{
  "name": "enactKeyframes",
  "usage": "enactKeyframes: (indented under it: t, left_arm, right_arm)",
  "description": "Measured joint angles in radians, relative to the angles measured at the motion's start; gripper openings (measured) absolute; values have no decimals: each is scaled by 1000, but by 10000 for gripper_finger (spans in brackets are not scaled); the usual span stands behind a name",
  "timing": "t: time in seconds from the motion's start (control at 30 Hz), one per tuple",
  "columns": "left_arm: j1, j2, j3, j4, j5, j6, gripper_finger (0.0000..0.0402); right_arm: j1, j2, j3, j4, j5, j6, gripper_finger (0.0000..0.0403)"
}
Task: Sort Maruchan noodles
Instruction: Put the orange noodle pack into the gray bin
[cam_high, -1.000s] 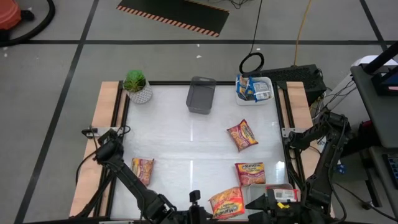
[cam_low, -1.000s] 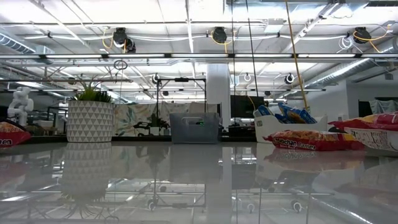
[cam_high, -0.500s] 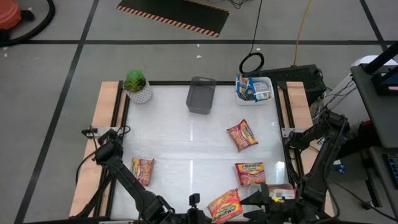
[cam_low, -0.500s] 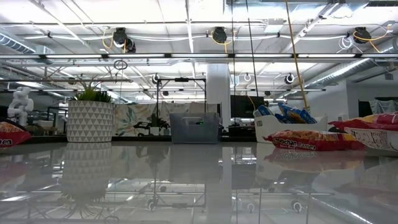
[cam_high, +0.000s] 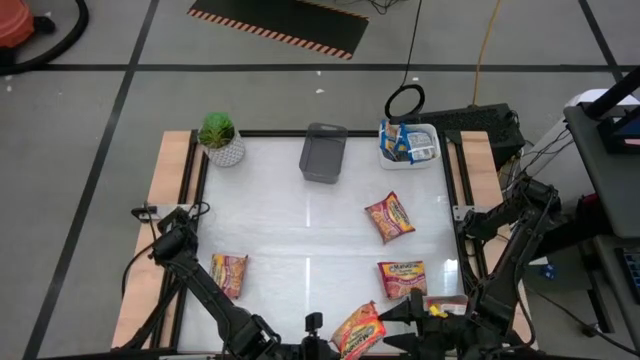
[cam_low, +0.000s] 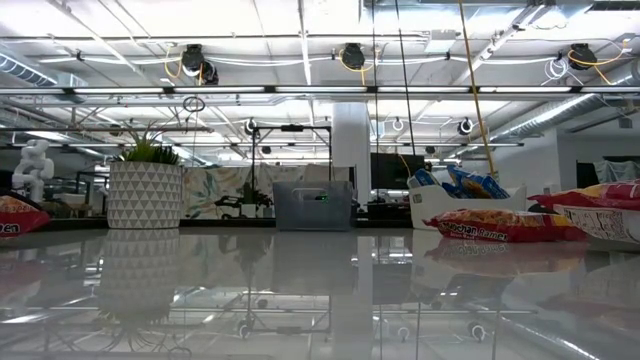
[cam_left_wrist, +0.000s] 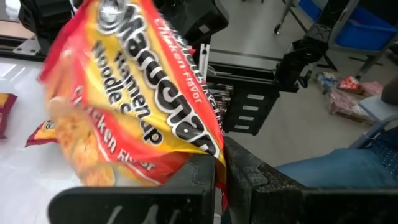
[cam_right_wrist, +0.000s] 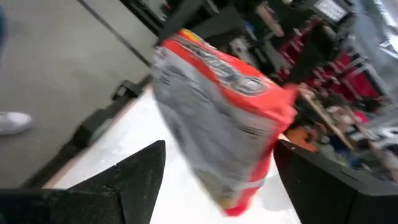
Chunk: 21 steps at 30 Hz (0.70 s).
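Your left gripper (cam_left_wrist: 219, 180) has its fingers clenched on an orange-and-yellow packet (cam_high: 358, 329) at the bottom centre of the high view. Your right gripper (cam_right_wrist: 214, 168) stands released, fingers either side of that packet, its long axis tilted up-right.

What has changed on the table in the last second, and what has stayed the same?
The orange-and-yellow packet near the front edge has shifted left and tilted; the left gripper is shut on its edge. The right gripper has moved left toward it, and its open fingers now stand on either side of the packet. The other three loose packets, the grey tray, the white tray and the plant have not moved.
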<state>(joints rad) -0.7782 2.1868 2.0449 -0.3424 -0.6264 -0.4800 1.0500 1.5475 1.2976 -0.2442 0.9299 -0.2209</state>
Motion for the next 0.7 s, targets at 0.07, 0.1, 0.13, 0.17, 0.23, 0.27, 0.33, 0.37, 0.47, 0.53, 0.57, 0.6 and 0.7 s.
enactKeyframes:
  t: [0.07, 0.1, 0.13, 0.17, 0.23, 0.27, 0.33, 0.37, 0.47, 0.53, 0.57, 0.6, 0.7]
  left_arm:
    - [-2, 0, 0, 0, -1, 7, 21]
    - [-3, 0, 0, 0, -1, 11, 21]
    - [-4, 0, 0, 0, -1, 15, 21]
    - [-5, 0, 0, -1, -1, 18, 21]
    - [-6, 0, 0, -1, -1, 29, 21]
    - [-6, 2, 0, -2, -1, 34, 21]
    - [-6, 12, 1, 1, -2, 40, 21]
    - [-5, 15, 1, -1, 0, 44, 21]
    - [3, 29, 1, 0, 28, 59, 21]
    - [12, 30, 1, 0, 50, 59, 21]
    - [17, 30, 1, 1, 55, 59, 21]
    - [21, 30, 1, 3, 55, 59, 21]
    - [29, 30, 1, 3, 59, 66, 21]
  right_arm:
    - [0, 0, 0, 0, 41, 0, 295]
    - [0, 0, 0, 0, 49, 0, 295]
    - [0, 0, 0, 1, 58, 1, 295]
    - [0, 0, 0, 1, 59, 1, 295]
    - [0, 0, 0, 1, 42, 15, 295]
    - [0, 0, 0, 1, 14, 28, 295]
    - [-8, 0, 0, 13, -73, 53, 295]
    - [-15, 0, 0, 26, -124, 60, 295]
    - [-39, 2, -28, 119, -224, 51, 295]
    - [-49, 2, -62, 199, -240, 15, 295]
    - [-53, 2, -79, 238, -255, -5, 295]
    - [-55, 2, -97, 276, -265, -25, 295]
    - [-60, 2, -146, 368, -327, -67, 295]
